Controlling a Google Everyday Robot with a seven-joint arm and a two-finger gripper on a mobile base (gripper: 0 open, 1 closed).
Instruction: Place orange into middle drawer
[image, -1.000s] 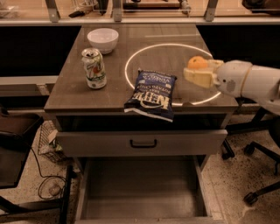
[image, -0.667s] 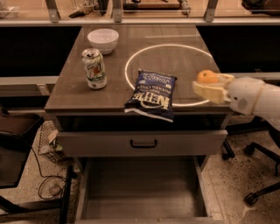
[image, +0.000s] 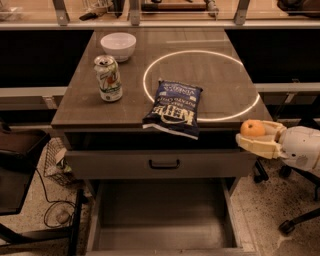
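While clamped round the orange (image: 252, 128), the gripper (image: 248, 137) sits right of the chip bag (image: 174, 107) and lower, just off the tabletop's (image: 80, 100) front corner; fingers closed on the fruit, white arm (image: 302, 147) trailing right.

Change since 0.7 s back: gripper and orange were over the tabletop edge, level with the bag; now clear of it and dropped to about tabletop height. Nothing else has shifted.

Bag lies on the near side of a lit ring (image: 200, 52). Soda can (image: 108, 78) left of the bag; white bowl (image: 118, 45) left and farther back. Middle drawer (image: 160, 220) pulled open below the bag, floor bare, orange not in it. Wire basket (image: 57, 162) and cable (image: 50, 210) lower left of the bag; chair base (image: 295, 222) lower right, on speckled floor (image: 260, 210).
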